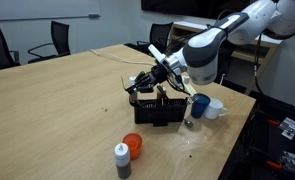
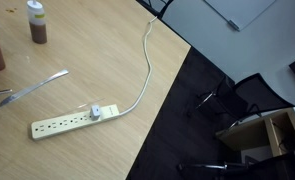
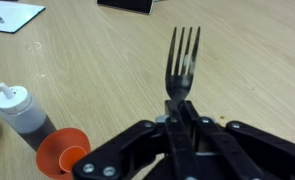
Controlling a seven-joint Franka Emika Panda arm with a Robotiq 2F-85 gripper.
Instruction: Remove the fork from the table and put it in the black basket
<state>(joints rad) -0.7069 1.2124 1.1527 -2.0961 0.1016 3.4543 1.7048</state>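
One thin grip: my gripper [image 3: 184, 108] is clamped on the fork [image 3: 184, 55] handle; it may swivel and miss the basket [image 1: 159, 114].

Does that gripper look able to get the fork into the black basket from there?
Probably yes: the gripper, shut on the fork, hangs just above the black basket, with nothing between.

no legible text, labels or numbers anywhere
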